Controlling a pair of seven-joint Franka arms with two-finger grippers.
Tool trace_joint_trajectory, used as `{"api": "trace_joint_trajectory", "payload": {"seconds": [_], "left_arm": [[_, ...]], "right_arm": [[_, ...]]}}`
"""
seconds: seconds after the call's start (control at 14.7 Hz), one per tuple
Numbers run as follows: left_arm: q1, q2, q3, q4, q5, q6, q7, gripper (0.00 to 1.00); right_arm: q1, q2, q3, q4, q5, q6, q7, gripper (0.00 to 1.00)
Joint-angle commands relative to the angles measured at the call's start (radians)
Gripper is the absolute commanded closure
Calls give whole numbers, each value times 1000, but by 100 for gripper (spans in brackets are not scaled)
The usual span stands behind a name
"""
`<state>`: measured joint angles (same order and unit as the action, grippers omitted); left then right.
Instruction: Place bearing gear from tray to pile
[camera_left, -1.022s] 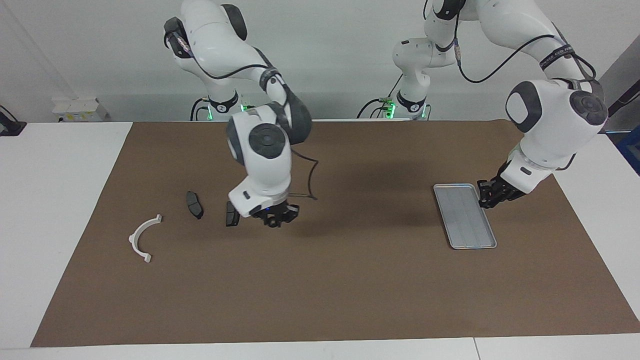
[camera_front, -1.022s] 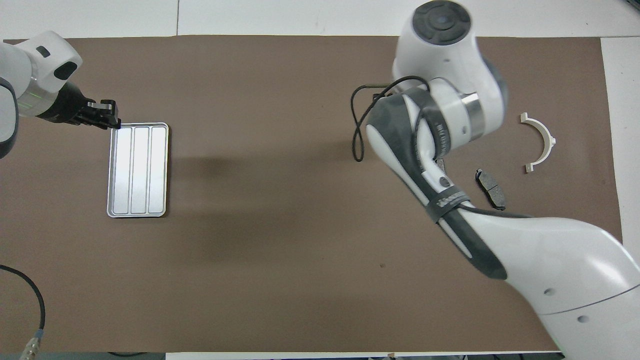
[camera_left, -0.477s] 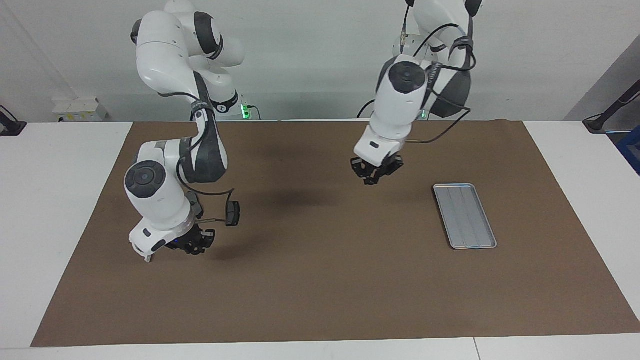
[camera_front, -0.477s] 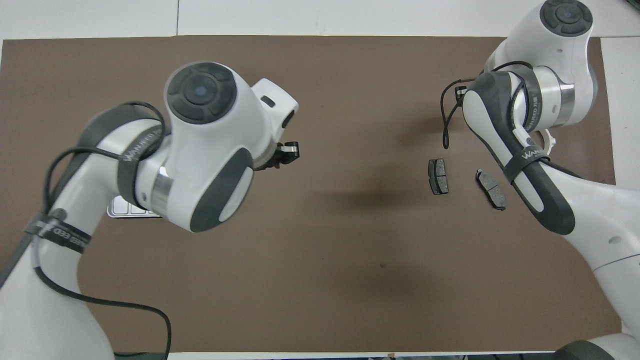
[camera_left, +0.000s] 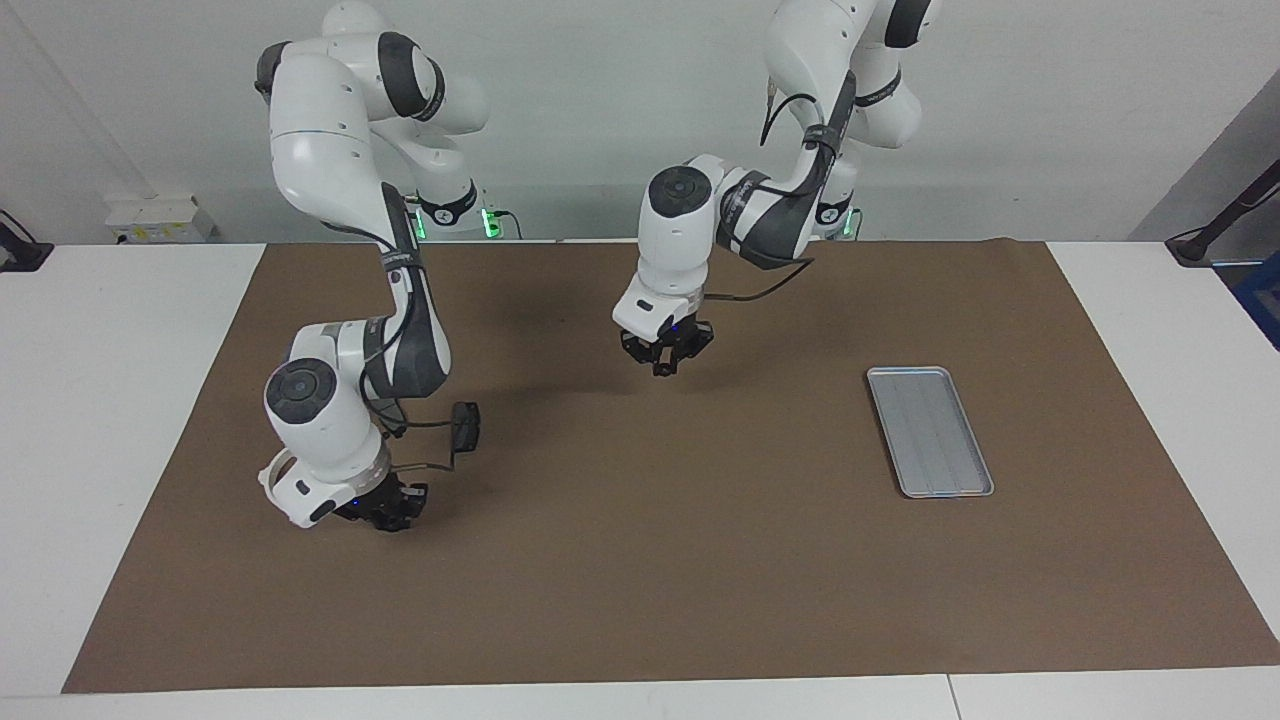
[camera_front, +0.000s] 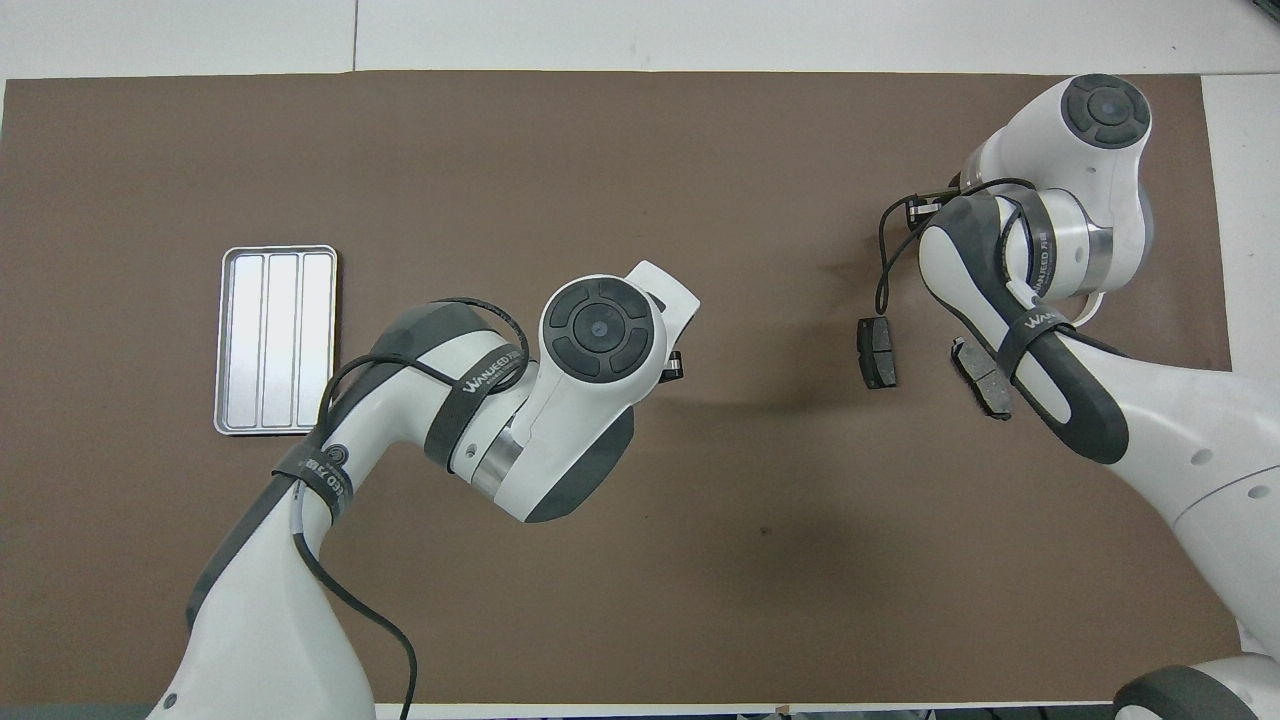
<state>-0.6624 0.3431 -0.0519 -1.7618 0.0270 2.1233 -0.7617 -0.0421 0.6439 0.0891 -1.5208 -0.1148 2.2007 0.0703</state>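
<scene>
Silver metal, ridged lengthwise in three lanes, with rounded corners and a raised rim: the tray (camera_left: 930, 432) (camera_front: 278, 340) lies flat on the brown mat (camera_left: 700, 580) toward the left arm's end of the table, exactly where it lay a second ago.

What differs is the arms. A second ago the left gripper (camera_left: 665, 358) was up in the air over the tray's corner nearest the robots. Half a second ago it was in the air a little away from the tray. Now it hangs over open mat, farther from the tray, between the tray and the pile. Its fingertips are a little apart; whether they pinch anything cannot be told.

The right gripper (camera_left: 390, 510) was near the middle of the mat a second ago. Since half a second ago it has stayed low, well apart from the tray, at the pile. It is partly open; whether it has hold of anything cannot be told.

Counted: one tray, two dark grey brake pads, one white half-ring bracket (camera_left: 264, 478), and two arms.

The pile sits well apart from the tray, toward the right arm's end. One brake pad (camera_left: 465, 425) (camera_front: 877, 352) is the pile's part closest to the tray and lies in plain sight. The second pad (camera_front: 985, 378) lies farther from the tray and is partly covered by the right arm in the overhead view. The bracket is farthest from the tray; only a sliver of its arc shows beside the right wrist.
</scene>
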Motion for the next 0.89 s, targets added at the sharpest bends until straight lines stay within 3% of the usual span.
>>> {"api": "trace_joint_trajectory", "payload": {"seconds": [0.0, 0.07, 0.14, 0.2, 0.27, 0.54, 0.82], "left_arm": [[1, 16, 20, -44, 34, 82, -18, 100], [6, 16, 21, -63, 54, 108, -18, 100], [7, 22, 23, -82, 65, 139, -18, 100], [7, 31, 26, -96, 68, 167, -18, 100], [18, 37, 26, -102, 76, 188, -16, 100], [29, 48, 26, -111, 80, 211, -14, 100], [29, 48, 26, -136, 80, 257, -14, 100]], "right_arm": [[-24, -1, 14, -39, -12, 43, -24, 100], [-19, -1, 14, -38, -11, 33, -23, 100], [-21, -1, 14, -38, -11, 34, -23, 94], [-19, -1, 14, -38, -11, 34, -20, 34], [-18, -3, 14, -36, -11, 33, -18, 0], [-5, -41, 12, -30, -23, -31, -23, 0], [34, -147, 17, -22, -66, -159, -26, 0]]}}
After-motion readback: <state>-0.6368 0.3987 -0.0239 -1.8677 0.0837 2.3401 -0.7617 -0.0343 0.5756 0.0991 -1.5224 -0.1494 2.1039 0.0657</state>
